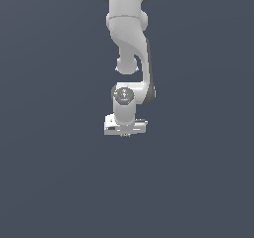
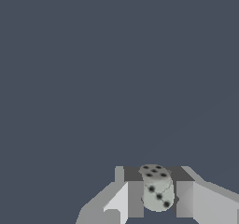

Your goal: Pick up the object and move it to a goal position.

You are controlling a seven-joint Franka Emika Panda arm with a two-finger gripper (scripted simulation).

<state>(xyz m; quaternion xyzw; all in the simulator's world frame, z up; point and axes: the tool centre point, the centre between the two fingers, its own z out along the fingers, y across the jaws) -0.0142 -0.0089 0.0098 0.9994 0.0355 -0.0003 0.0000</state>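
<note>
One arm only, white, hanging down from the top centre of the exterior view against a flat slate-blue surface. Arm links stack vertically: broad shoulder housing at the top edge, a curved link below it, a round joint cap at mid-frame, then the wrist.

End effector sits just below frame centre in the exterior view, a pale horizontal bar with small dark fingertips barely poking out underneath. From this angle the fingers are too small to judge their spacing, and the object cannot be made out there; it is hidden or lost under the bar.

Wrist view is clearer. End effector occupies the lower centre-right of the frame, two grey fingers standing either side of the object. Object is a small pale greyish die with rounded corners and black pips: several pips on its upward face, three in a diagonal on the face turned to the camera. It sits slightly tilted between the fingers. Both finger pads look pressed to its sides, no visible gap either way, so the end effector reads as closed on the die.

Rest of the wrist view is plain slate-blue, uniform, with a faint lighter diagonal band at right. Whether the die touches the surface or is lifted clear cannot be told.
</note>
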